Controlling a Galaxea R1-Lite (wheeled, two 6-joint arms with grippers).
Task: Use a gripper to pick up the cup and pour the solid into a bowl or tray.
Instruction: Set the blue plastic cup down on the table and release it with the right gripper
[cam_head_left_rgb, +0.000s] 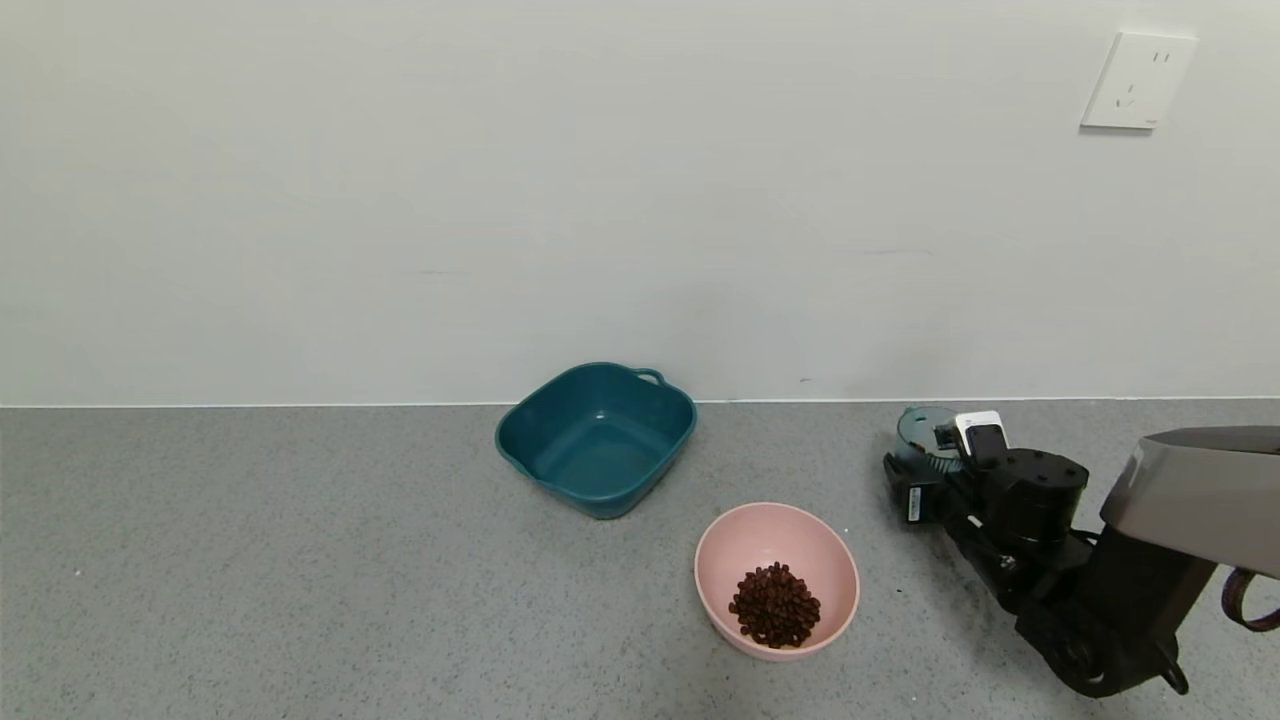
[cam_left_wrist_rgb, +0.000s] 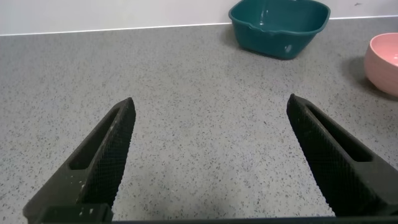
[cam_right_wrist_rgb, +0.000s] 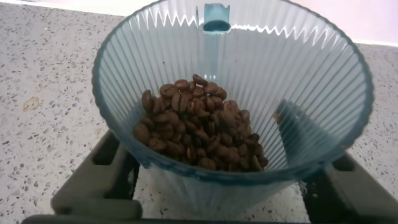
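My right gripper (cam_head_left_rgb: 940, 455) is at the far right of the counter, with its jaws on either side of the cup (cam_head_left_rgb: 925, 428) and opening. The cup (cam_right_wrist_rgb: 233, 93) is translucent blue-grey with ribbed sides, stands upright and holds a heap of brown beans (cam_right_wrist_rgb: 199, 124). The pink bowl (cam_head_left_rgb: 725, 555) sits on the counter to the left of this gripper and nearer to me, with a pile of the same beans (cam_head_left_rgb: 775, 605) in it. The bowl's edge also shows in the left wrist view (cam_left_wrist_rgb: 384, 62). My left gripper (cam_left_wrist_rgb: 210, 124) is open and empty over bare counter.
A teal squarish tub (cam_head_left_rgb: 597, 437) with handles stands empty behind the pink bowl, near the wall; it also shows in the left wrist view (cam_left_wrist_rgb: 280, 26). A white wall socket (cam_head_left_rgb: 1138, 80) is high on the right. The counter is grey and speckled.
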